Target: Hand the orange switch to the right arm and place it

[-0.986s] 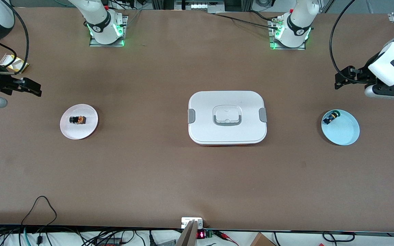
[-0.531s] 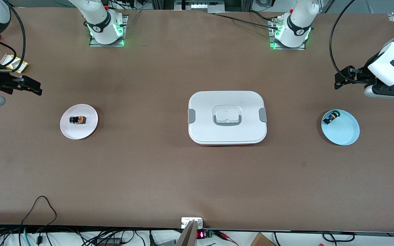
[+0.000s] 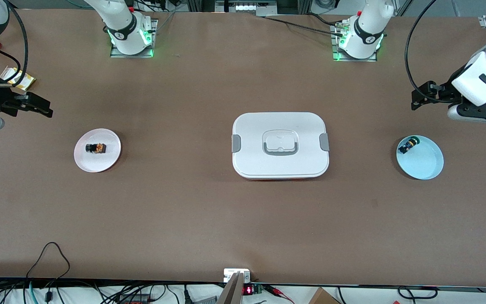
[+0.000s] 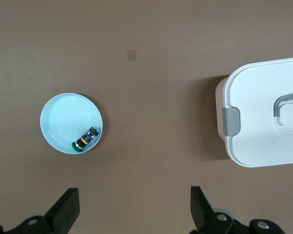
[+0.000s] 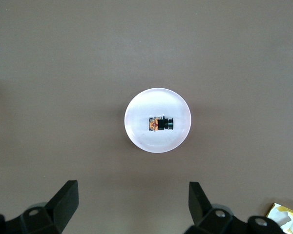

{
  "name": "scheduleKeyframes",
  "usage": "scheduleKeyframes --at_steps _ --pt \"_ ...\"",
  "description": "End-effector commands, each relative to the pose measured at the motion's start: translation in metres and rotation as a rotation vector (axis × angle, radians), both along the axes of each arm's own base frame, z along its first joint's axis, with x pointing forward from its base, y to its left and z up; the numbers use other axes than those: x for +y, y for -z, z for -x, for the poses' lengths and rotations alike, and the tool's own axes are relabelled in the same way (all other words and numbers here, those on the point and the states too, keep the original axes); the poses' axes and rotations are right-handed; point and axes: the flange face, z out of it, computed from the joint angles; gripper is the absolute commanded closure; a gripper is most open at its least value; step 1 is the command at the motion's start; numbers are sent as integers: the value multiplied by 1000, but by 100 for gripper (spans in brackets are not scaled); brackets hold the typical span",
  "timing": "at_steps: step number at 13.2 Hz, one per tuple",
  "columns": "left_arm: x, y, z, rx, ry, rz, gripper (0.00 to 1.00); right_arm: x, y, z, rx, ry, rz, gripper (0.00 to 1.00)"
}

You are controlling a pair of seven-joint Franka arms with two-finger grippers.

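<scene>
I am finding the orange switch (image 3: 96, 148) lying on its side in the white plate (image 3: 109, 159), left of frame centre, at my right arm's end. My right gripper (image 3: 36, 106) is hovering at the frame's left edge, fingers apart and holding nothing. My left gripper (image 3: 422, 94) is waiting at the right edge, likewise spread, above the blue dish (image 3: 426, 164) carrying another switch (image 3: 408, 146).

A lidded box (image 3: 280, 145) sits mid-bench (image 3: 209, 219). Toward the right arm's end lies a plate (image 3: 97, 160) with a switch (image 3: 95, 148) on it. Toward the left arm's end lies a dish (image 3: 424, 164) holding another switch (image 3: 408, 145) near its rim. A packet (image 3: 17, 80) lies at the bench corner by the right arm.
</scene>
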Motion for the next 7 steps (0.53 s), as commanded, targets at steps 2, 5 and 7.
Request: scheduleKeyframes --at_steps 2,5,7 --pt "-1 -7 -1 4 2 22 0 0 -9 2 0 -48 -13 0" --pt "-2 -7 -1 4 3 22 0 -1 -9 2 0 -51 -14 0" --pt "-2 -7 -1 4 3 22 0 0 -9 2 2 -46 -16 0"
